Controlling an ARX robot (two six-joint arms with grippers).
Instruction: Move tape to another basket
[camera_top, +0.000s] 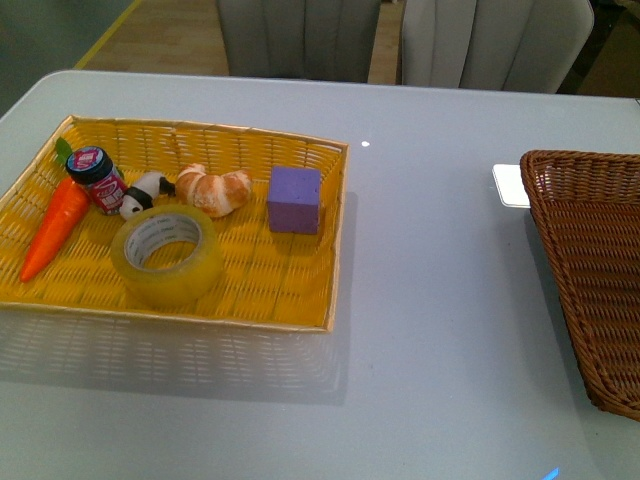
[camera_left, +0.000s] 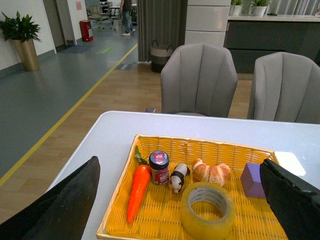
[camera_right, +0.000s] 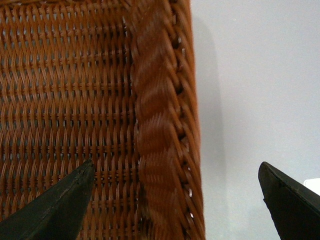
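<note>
- Fingers (camera_left: 65, 200) of the left end effector (camera_left: 180, 162) stand wide apart, empty, facing the yellow basket (camera_left: 120, 200).
- The right end effector (camera_right: 175, 164) is equally wide and empty, over the brown basket (camera_right: 155, 125) rim.
- The tape (camera_top: 170, 278) lies flat in the yellow basket, lower left of the front view.
- The brown basket sits on the counter (camera_top: 440, 300) at the right edge.

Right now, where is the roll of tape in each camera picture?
Front view: the tape lies in the yellow basket, by its near edge.
Left wrist view: the tape sits in front of the bread.
Right wrist view: not there; only the brown basket.
Shared landmark: the purple cube, front and left wrist views.
</note>
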